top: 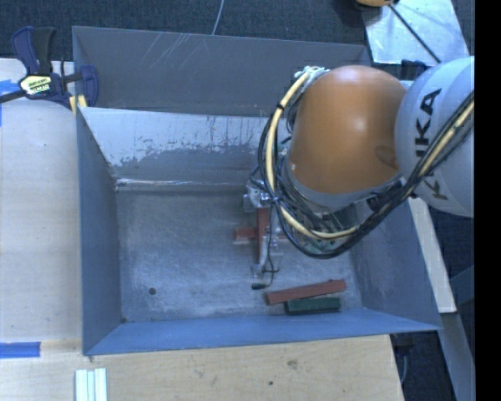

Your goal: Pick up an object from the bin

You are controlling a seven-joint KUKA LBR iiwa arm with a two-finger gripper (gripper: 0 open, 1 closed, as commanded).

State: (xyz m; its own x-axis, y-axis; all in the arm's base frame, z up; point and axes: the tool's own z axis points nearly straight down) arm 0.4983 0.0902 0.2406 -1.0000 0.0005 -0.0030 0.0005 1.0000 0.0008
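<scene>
Hanging low over the bin (100, 224) floor, right of middle, the gripper (264, 266): open or closed, can't tell. A small red piece (245, 235) sits tight against its side. Just beyond its tip, a brown bar (306, 291) and a dark green block (312, 306) lie side by side at the front wall.

I see the left half of the grey metal bin (175, 249) floor lying open, so there's plenty of room to come down there; only a tiny dark speck (153, 291) sits near the front left. Against the front wall, right of centre, a long reddish-brown flat bar (307, 291) lies touching a dark green block (313, 306), crowding that corner. A small red piece (245, 235) lies mid-floor just beside the gripper (263, 266). My arm's orange domed cover (342, 132) and looped cables (275, 165) overhang the right side
</scene>
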